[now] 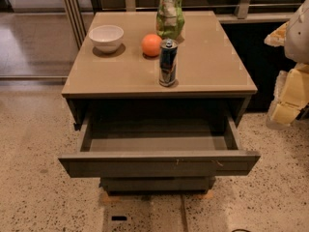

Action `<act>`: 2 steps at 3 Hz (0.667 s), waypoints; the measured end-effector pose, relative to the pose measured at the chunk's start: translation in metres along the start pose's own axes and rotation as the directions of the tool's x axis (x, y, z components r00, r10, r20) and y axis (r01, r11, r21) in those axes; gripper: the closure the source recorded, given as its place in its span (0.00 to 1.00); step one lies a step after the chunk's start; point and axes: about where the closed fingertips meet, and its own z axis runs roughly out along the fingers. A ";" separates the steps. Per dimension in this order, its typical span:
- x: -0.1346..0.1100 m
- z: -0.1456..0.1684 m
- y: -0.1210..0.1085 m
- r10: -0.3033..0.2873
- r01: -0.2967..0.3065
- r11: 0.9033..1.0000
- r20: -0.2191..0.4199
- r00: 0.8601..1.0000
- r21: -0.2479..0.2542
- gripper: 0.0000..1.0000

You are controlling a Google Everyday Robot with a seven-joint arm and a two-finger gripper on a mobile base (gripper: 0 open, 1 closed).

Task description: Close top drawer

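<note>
Speckled floor [34,144] fills the lower frame; a tan cabinet top [212,62] sits centre. Below it, the top drawer [145,166] stands pulled out (grey-brown, scratched right of centre). The gripper [288,102] hangs at the right edge; it is open and holds nothing.

No readable text on the can [168,64] or bag [170,11]; claw [288,98] at the right edge.
</note>
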 end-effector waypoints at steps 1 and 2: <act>0.000 0.000 0.000 0.000 0.000 1.000 0.000 1.000 0.000 0.00; 0.000 0.000 0.000 0.000 0.000 1.000 0.000 1.000 0.000 0.19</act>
